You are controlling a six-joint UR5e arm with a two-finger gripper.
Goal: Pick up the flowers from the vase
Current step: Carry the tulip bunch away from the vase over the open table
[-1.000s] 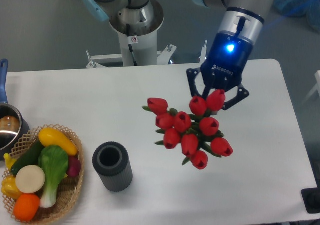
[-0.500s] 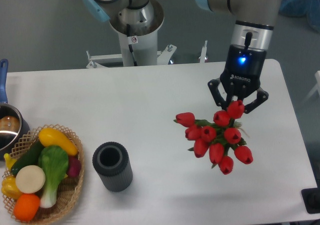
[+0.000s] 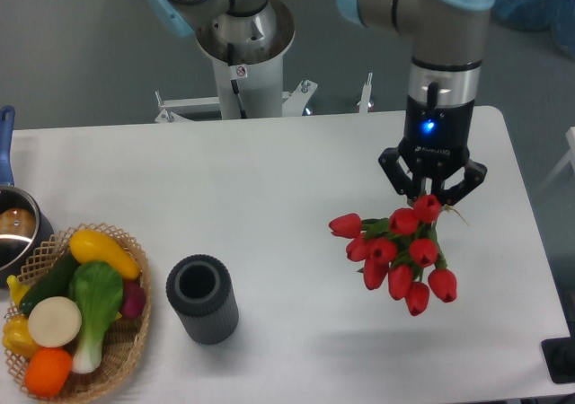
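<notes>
Jaws (image 3: 432,191) grip flowers (image 3: 401,250) (well right of vase (image 3: 202,298))

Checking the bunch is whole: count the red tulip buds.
10 red tulip buds, clustered under the gripper right of the dark grey ribbed cylinder vase: one far left, one topmost, eight below. More may be hidden.

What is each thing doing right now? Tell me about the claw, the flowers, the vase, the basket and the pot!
Gripper: shut on the flowers, over the table's right side.
Flowers: out of the vase, hanging from the gripper.
Vase: upright, empty, mouth open.
Basket: full of toy vegetables.
Pot: at the left edge, mostly cut off, something inside.
</notes>
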